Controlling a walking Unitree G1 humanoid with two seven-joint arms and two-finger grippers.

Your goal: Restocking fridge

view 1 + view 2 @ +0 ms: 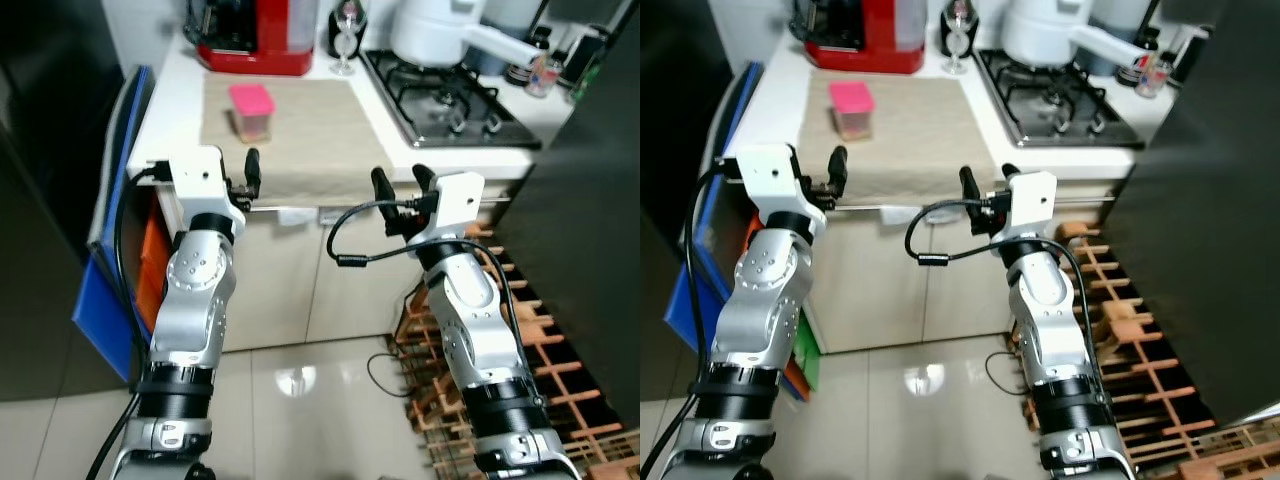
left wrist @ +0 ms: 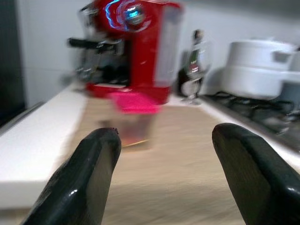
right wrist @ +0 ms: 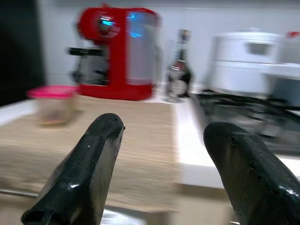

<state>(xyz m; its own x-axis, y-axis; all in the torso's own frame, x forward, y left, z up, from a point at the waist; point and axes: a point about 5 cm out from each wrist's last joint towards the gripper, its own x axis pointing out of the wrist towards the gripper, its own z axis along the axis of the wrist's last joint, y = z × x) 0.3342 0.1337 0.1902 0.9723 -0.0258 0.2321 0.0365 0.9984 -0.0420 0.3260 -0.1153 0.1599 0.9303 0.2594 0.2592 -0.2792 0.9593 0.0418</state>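
Here the approach is in hand: the pink-lidded container [image 1: 251,110] stands on the beige mat [image 1: 300,130] on the counter [image 1: 170,95], in front of the red coffee machine [image 1: 256,35], untouched. Both the left tool [image 1: 243,176] and right tool [image 1: 402,190] hover at the counter's edge, fingers spread wide and empty. Next, I judge, the left tool must reach forward over the mat and close around the container.

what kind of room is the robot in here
Almost certainly a home kitchen: a gas stove set into a white counter, a red coffee machine at the back, and a pink-lidded container on a beige mat.
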